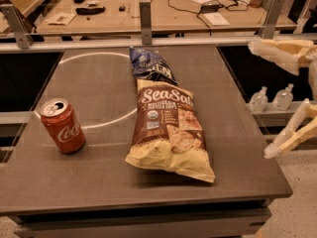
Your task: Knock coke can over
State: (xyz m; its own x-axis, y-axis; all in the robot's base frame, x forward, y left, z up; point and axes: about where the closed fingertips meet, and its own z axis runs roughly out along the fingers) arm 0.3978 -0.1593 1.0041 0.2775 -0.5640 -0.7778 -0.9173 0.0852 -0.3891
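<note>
standing cylindrical coke can [62, 126], gripper [259, 99] far right

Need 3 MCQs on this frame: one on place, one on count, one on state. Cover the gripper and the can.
1. Where is the robot's cream two-finger gripper relative to the dark grey table?
A. Over its middle
B. Beyond its right edge
C. Beyond its left edge

2. How many snack bags lie on the table?
A. One
B. Two
C. Three

3. The small red aluminium coke can is:
A. upright
B. on its side
C. crushed flat

Answers:
1 B: the gripper's spread fingers hang right of the table, far from the can.
2 B: the large brown-and-cream Sea Salt chip bag, and the small dark blue snack bag behind it.
3 A: the can's silver top faces up; it stands on the table's left side.
</note>
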